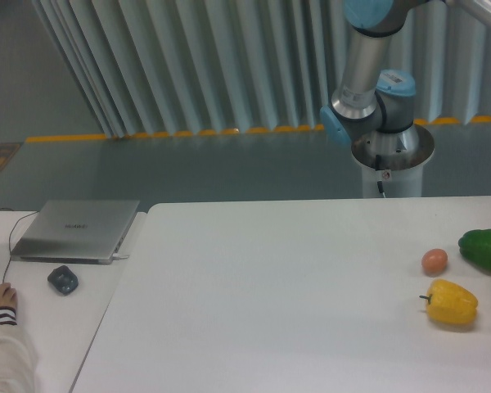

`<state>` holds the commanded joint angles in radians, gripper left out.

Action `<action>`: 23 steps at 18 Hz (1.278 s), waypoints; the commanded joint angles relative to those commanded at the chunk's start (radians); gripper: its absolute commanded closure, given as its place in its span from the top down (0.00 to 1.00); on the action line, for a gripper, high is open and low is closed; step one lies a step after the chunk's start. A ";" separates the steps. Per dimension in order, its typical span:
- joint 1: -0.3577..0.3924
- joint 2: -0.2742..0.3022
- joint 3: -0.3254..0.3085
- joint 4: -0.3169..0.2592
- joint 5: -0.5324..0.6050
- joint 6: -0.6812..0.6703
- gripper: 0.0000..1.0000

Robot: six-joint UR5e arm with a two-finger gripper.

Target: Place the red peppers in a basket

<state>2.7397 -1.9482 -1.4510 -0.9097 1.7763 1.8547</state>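
White table [270,286]: bears three items at its right end.
UR5e arm [368,82]: base and lower links visible; gripper out of frame, state unknown.
Closed laptop [75,230]: on side desk.
Green bell pepper [484,249].
Yellow bell pepper [452,302].
Small orange-pink fruit [434,261].
Red pepper and basket: neither visible; placement progress cannot be judged.

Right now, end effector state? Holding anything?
End effector: not in view. Only the arm's base and lower joints show, so whether it is open, closed or holding something cannot be told. No red pepper visible on the table.
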 joint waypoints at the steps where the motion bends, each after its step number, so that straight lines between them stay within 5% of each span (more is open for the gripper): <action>1: -0.002 0.002 -0.006 0.000 0.003 -0.002 1.00; 16: -0.026 0.028 -0.023 -0.003 -0.038 -0.006 1.00; 23: -0.078 0.061 -0.077 -0.014 -0.087 -0.112 1.00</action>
<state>2.6615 -1.8868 -1.5278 -0.9235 1.6889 1.7428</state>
